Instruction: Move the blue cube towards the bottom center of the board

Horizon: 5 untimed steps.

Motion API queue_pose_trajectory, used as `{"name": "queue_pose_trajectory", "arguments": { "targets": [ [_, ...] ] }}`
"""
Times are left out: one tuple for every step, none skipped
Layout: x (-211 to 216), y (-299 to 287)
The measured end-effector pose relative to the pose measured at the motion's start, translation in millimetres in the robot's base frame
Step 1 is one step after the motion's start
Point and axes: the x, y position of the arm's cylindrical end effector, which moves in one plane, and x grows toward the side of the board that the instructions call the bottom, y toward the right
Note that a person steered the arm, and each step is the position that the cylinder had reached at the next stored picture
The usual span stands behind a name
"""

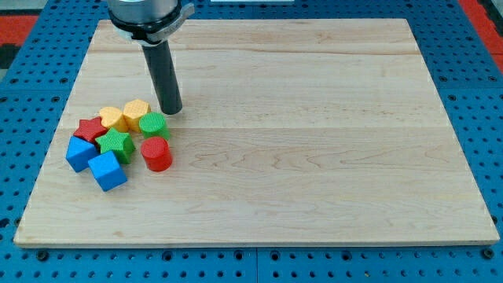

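The blue cube (108,170) sits at the lower edge of a tight huddle of blocks near the view's left side of the wooden board (314,157), tilted so one corner faces the view's bottom; the bottom centre it is meant to reach lies well off to its right and a little lower. A second blue block (79,153), of less certain shape, touches it on the left, and a green star (115,145) presses in just above. Farther up the cluster come a red star (91,128), a yellow heart (112,117), a yellow block with flat sides (136,114), a green ribbed cylinder (153,124) and, just beside the cube's right, a red cylinder (157,154). My tip (171,111) rests on the board at the cluster's upper right, close beside the green cylinder and well apart from the cube (there is no pincer on this arm, only the dark rod, so nothing opens, closes or grips). From there a push would likely scatter the neighbours first; by my reading the tip needs to come round to the cube's upper-left side. The blocks look like matte plastic with fine ridged layers, light enough to slide; the board is pale, smooth planking, set on a blue perforated base (31,47).
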Motion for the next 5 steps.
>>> {"name": "queue_pose_trajectory", "arguments": {
  "targets": [
    [-50, -59],
    [-61, -144],
    [-47, -172],
    [2, -172],
    [106, -149]
  ]
}}
